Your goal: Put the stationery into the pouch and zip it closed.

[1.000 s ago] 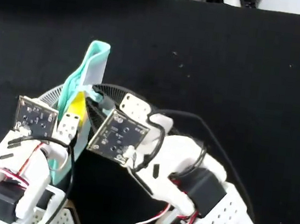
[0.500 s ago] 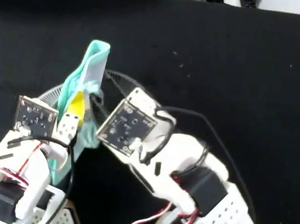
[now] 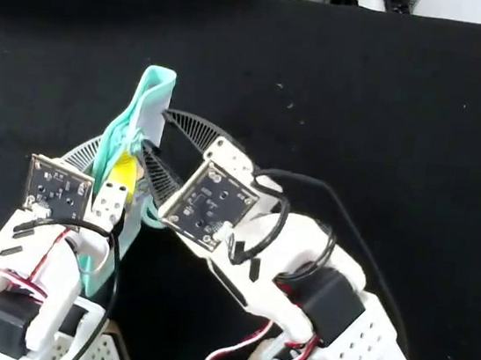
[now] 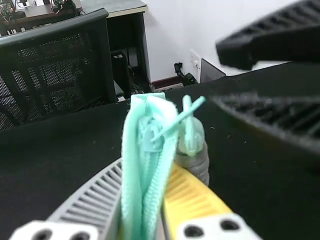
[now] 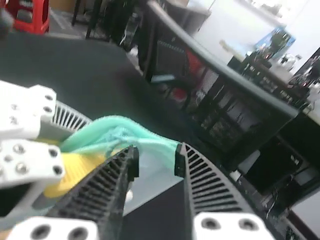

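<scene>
A mint-green pouch (image 3: pixel 149 101) is held on edge above the black table, left of centre. My left gripper (image 3: pixel 116 150) is shut on the pouch (image 4: pixel 150 150), pinching it between a grey finger and a yellow finger (image 4: pixel 192 200). The zip pull (image 4: pixel 189 107) sticks out at the pouch's top edge. My right gripper (image 3: pixel 153 136) is open, its black fingers (image 5: pixel 107 185) just short of the pouch (image 5: pixel 115 130). They hold nothing. In the left wrist view the right gripper (image 4: pixel 217 75) hangs beside the zip pull.
Black cloth (image 3: pixel 364 116) covers the table, stretching far and right of the arms. The two arms stand close together at the near edge, wrists almost touching. A white perforated base plate (image 3: pixel 102 353) lies at the front. Black mesh chairs (image 4: pixel 55 65) stand beyond the table.
My right gripper has moved away from me along the pouch's upper edge and turned, so both black fingers now show spread beside the pouch. The left arm has held still.
</scene>
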{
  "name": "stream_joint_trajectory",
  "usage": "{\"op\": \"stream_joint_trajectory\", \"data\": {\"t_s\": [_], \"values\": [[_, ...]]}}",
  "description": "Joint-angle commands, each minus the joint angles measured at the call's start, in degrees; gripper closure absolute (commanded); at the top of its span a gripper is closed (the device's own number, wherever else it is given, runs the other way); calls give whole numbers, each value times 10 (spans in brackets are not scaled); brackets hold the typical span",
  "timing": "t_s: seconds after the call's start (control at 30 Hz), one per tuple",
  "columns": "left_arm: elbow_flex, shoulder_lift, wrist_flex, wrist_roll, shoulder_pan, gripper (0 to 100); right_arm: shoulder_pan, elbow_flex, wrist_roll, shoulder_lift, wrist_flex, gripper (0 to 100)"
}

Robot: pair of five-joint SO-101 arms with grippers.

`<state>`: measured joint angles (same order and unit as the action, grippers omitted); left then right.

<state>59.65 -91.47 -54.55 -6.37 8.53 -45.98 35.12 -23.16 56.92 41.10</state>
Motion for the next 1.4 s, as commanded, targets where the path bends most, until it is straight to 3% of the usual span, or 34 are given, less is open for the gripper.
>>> {"op": "stream_joint_trajectory", "data": {"t_s": [0.0,0.7,1.0,1.37], "values": [[-3,0,-3,-2,7,970,2,8,6,10,-45,864],[-3,0,-28,-38,11,970,-16,18,4,-47,-27,864],[-3,0,-27,-38,9,970,-18,-15,6,-38,57,864],[-2,1,-26,-38,7,970,-60,-14,3,-35,61,864]]}}
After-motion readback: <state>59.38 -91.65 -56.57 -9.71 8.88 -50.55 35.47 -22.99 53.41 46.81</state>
